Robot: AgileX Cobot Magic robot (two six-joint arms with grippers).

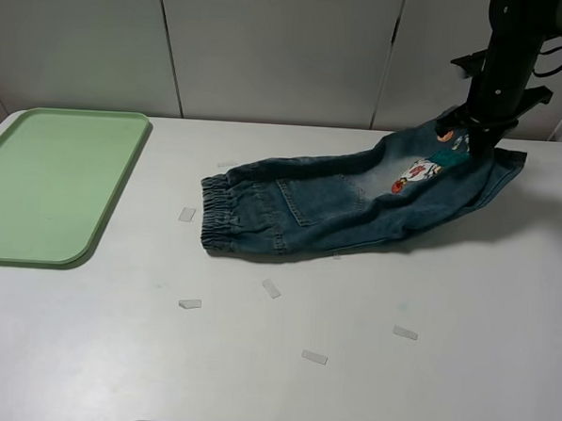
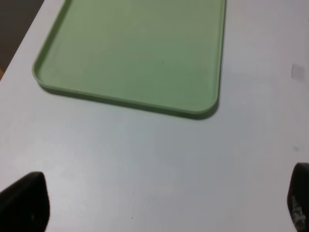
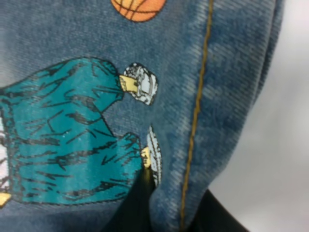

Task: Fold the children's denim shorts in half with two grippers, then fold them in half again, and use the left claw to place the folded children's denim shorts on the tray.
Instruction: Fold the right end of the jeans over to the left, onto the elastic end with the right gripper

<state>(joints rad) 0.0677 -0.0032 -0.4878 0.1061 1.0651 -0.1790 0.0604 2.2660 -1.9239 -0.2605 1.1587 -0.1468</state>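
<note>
Firmly, right pincer (image 1: 469,135) clamps denim shorts (image 1: 338,199) by one raised leg; left pincer (image 2: 161,203) gapes.

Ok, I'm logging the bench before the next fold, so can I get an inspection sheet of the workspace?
Surface: white table, flat, no spills seen.
Job's things: denim shorts lie mid-table with the waistband toward the tray and one leg end raised, cartoon patches showing. The green tray sits at the left edge with nothing in it.
Clutter: a few small clear scraps are scattered in front of the shorts.
Grippers: left tool is open over bare table near the tray. Right tool is shut on the raised leg end.
Cables: a black cable loops beside the right arm, clear of the shorts.
Surroundings: pale wall panels behind the table; nothing else seen.
</note>
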